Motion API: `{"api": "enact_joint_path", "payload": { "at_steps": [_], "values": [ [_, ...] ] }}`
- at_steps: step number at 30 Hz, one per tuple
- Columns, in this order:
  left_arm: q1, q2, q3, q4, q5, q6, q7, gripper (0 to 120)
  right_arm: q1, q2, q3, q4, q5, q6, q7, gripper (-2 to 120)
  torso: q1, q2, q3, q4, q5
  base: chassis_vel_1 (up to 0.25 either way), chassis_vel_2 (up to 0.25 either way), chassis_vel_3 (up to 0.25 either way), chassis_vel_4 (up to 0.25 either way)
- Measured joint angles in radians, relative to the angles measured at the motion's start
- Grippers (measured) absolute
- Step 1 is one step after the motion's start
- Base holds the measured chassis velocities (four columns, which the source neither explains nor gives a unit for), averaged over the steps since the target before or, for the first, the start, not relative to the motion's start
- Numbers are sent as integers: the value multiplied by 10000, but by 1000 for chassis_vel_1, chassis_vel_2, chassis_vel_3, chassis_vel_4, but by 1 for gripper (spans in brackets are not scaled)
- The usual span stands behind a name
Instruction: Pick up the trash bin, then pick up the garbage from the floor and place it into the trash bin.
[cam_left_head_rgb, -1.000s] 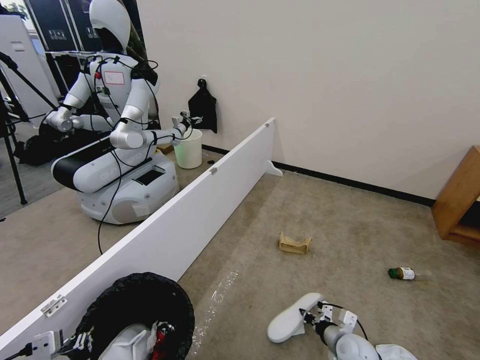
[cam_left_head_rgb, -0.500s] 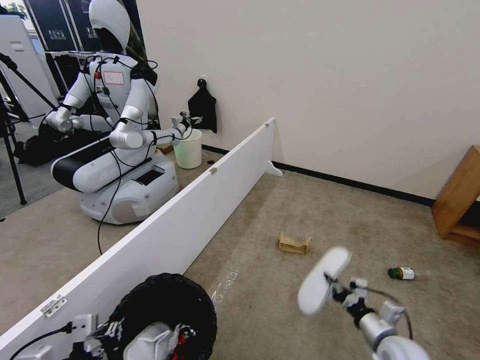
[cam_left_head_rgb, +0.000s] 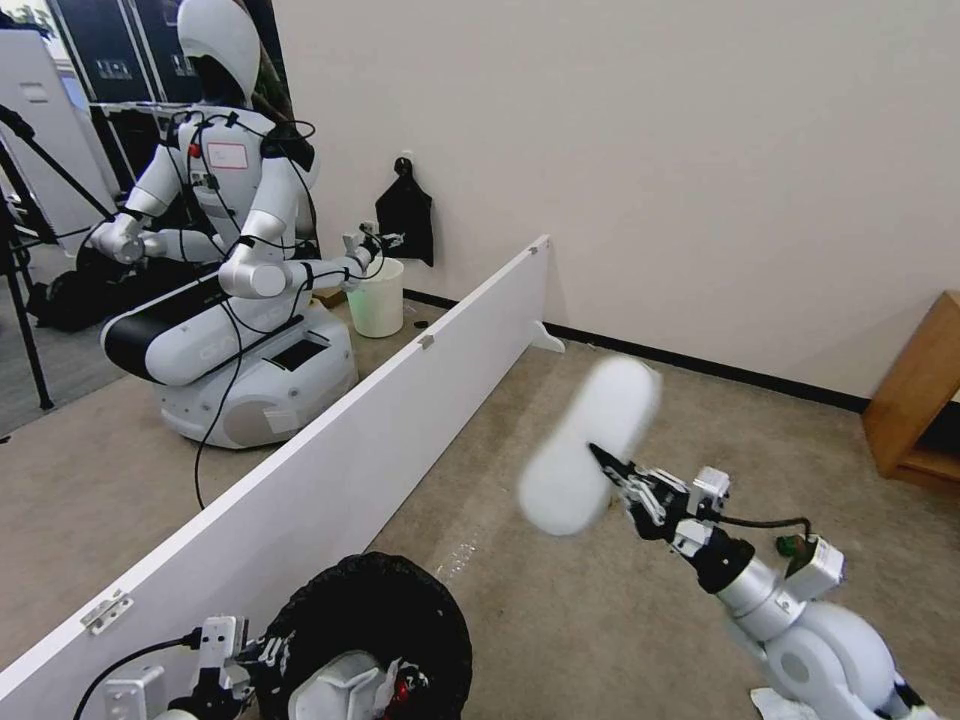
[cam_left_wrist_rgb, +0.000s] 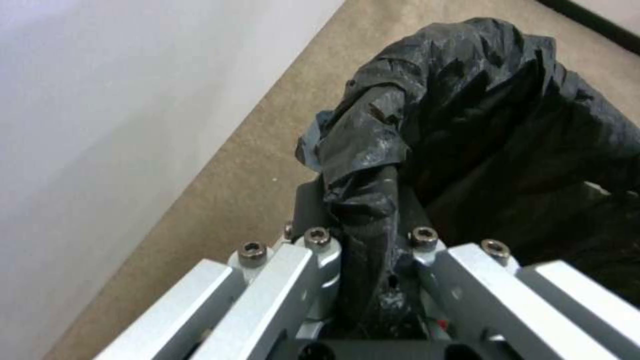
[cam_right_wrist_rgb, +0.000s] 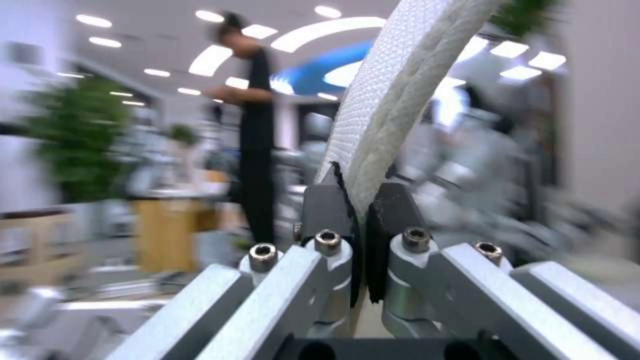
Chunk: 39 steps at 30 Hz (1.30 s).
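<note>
A beige carpeted floor (cam_left_head_rgb: 620, 620) runs back to a plain off-white wall, and a long white board (cam_left_head_rgb: 330, 470) stands on edge across it from the near left toward the far wall. Beyond the board, at far left, another white robot (cam_left_head_rgb: 235, 250) sits by a plain white bucket (cam_left_head_rgb: 377, 297), with a black bag (cam_left_head_rgb: 405, 215) hanging on the wall behind. At the near left, just beside the board, the left end effector (cam_left_wrist_rgb: 363, 240) is clamped on the black-bagged rim of the trash bin (cam_left_head_rgb: 375, 630), held off the carpet; the bin's crinkled liner shows whitish and red litter inside. Toward the right, the right end effector (cam_left_head_rgb: 605, 470) is raised above the floor with its fingers (cam_right_wrist_rgb: 327, 210) pinched tight on the edge of a white slipper (cam_left_head_rgb: 588, 445), which sticks up and away from it, well apart from the bin and higher than its rim. A wooden shelf unit (cam_left_head_rgb: 915, 400) stands at the far right against the wall.
</note>
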Motion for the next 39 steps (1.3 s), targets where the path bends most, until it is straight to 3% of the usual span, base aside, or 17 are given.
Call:
{"api": "enact_joint_path", "payload": {
  "at_steps": [8, 18, 29, 39],
  "values": [
    [28, -103, 14, -219, -211, 140, -90, 4, 1764, -53, -1655, 251, 277, 77, -983, 1, 0, 0, 0, -3, -2, 0, 0, 0, 0],
    [-95, -37, 157, -226, -563, 332, -196, 4, 3719, 66, -3678, -489, 253, 354, -2618, 1, 0, -1, 0, -2, 0, 0, 0, 0, 0],
    [1, 43, 189, -432, -1639, 746, -803, 4, 4176, 39, -4370, -1241, -895, 365, -3802, 1, 0, -1, 0, -2, 0, 0, 0, 0, 0],
    [47, 50, 123, -567, -1780, 817, -964, 4, 4082, -81, -4447, -1504, -1748, 479, -4316, 1, 0, -1, -1, -3, -1, 0, 0, 0, 0]
  ]
}}
